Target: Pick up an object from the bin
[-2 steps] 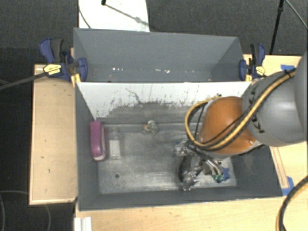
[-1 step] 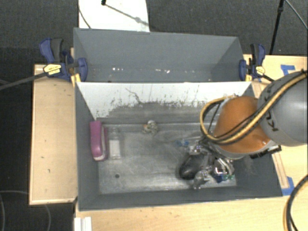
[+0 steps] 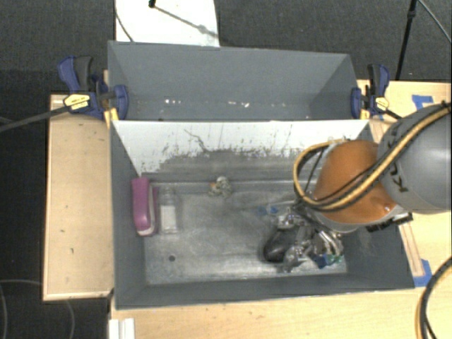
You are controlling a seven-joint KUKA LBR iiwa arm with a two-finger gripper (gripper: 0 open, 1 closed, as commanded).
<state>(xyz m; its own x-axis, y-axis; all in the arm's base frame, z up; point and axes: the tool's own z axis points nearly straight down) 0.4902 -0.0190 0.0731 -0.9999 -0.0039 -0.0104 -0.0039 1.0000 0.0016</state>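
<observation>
Leftward within the bin (image 3: 212,254), purple oblong object (image 3: 143,207).

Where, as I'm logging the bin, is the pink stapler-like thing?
In the camera view the pink stapler-like thing lies along the left wall of the bin, just left of a small clear thing.

The bin (image 3: 212,246) is scuffed matt metal; the pink stapler (image 3: 143,205) looks smooth plastic.

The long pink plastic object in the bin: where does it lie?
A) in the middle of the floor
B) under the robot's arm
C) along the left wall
C: the long pink plastic object lies along the left wall of the grey metal bin, beside a small clear item, well apart from the gripper at the right.
</observation>
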